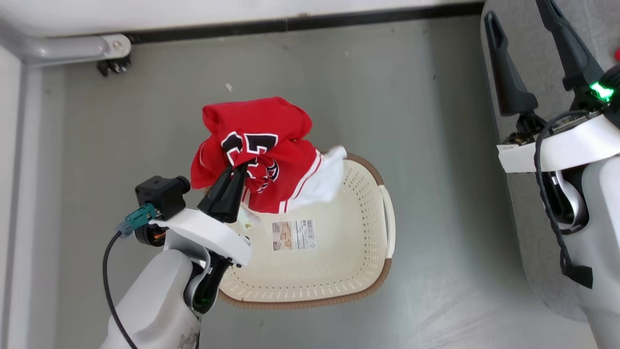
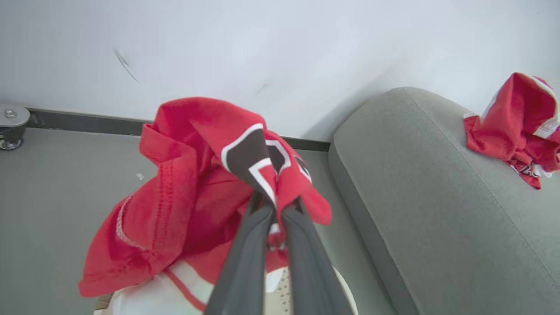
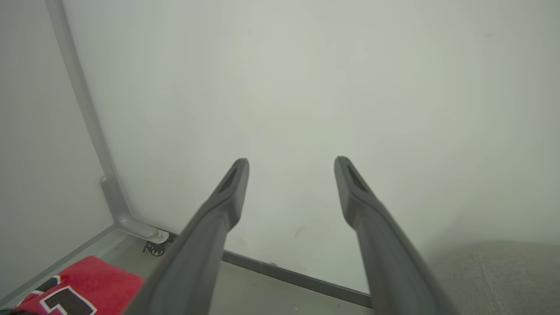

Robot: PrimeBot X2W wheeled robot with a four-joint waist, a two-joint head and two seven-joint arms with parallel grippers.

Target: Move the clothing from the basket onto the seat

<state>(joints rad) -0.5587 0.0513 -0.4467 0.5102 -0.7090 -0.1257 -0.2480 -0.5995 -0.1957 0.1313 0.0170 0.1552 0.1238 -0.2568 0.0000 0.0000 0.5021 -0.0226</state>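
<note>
The left gripper point(image 1: 237, 175) clamps the jersey point(image 1: 261, 140) above the basket's point(image 1: 382, 232) far rim. The right gripper's point(image 1: 517, 13) fingers stand apart, empty, near the seat point(image 2: 437, 197).

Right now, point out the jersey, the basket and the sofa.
jersey point(image 1: 261, 118), head view, upper red fold.
basket point(image 1: 363, 228), head view, perforated right wall.
sofa point(image 2: 437, 197), left wrist view, grey top.

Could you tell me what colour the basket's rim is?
Brown; the rim shows best in the head view.
</note>
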